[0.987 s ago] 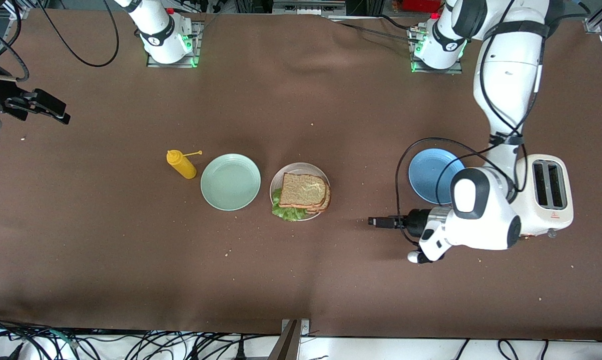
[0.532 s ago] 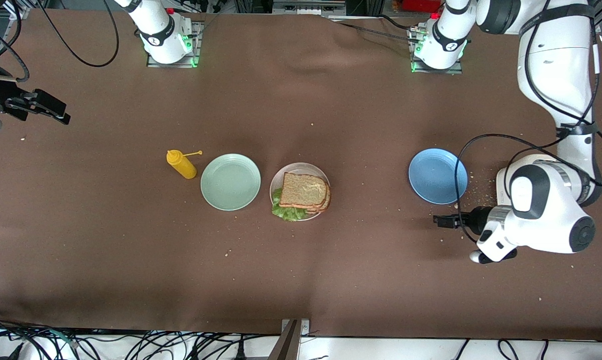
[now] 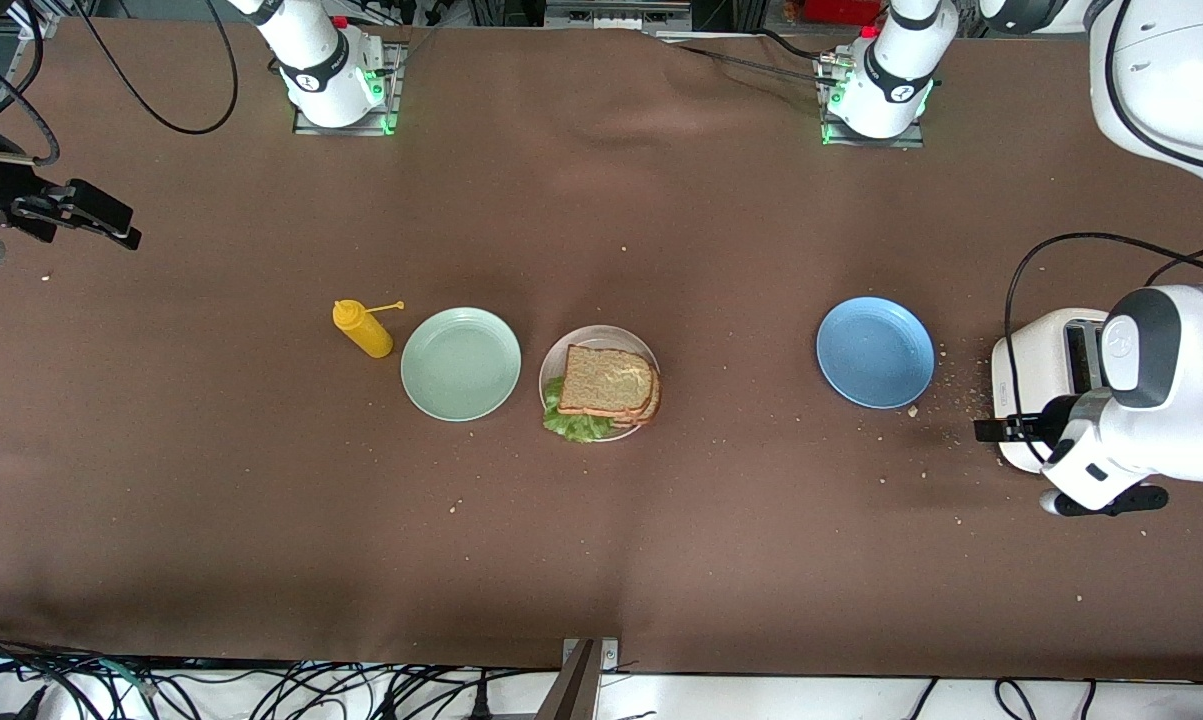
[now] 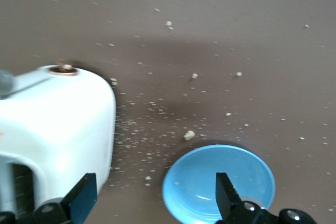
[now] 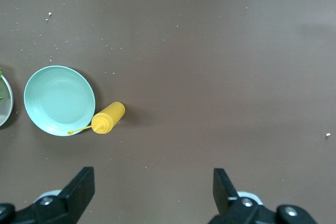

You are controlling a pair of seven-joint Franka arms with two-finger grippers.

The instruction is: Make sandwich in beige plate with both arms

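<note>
sandwich (image 3: 606,388): assembled on beige plate (image 3: 561,353)
left gripper (image 3: 993,430): fingers spread, empty, over toaster (image 3: 1036,360)
right gripper (image 3: 101,222): fingers spread, empty, waiting at table's end

We see a matt brown cloth (image 3: 601,560) on the table, a glossy white toaster (image 4: 58,124), a smooth blue plate (image 3: 874,352), and coarse-grained sandwich (image 3: 609,385) bread.

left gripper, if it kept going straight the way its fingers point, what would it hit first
Probably the bare tablecloth: the open left gripper points past the toaster toward the blue plate, seemingly angled downward; its height is unclear.
</note>
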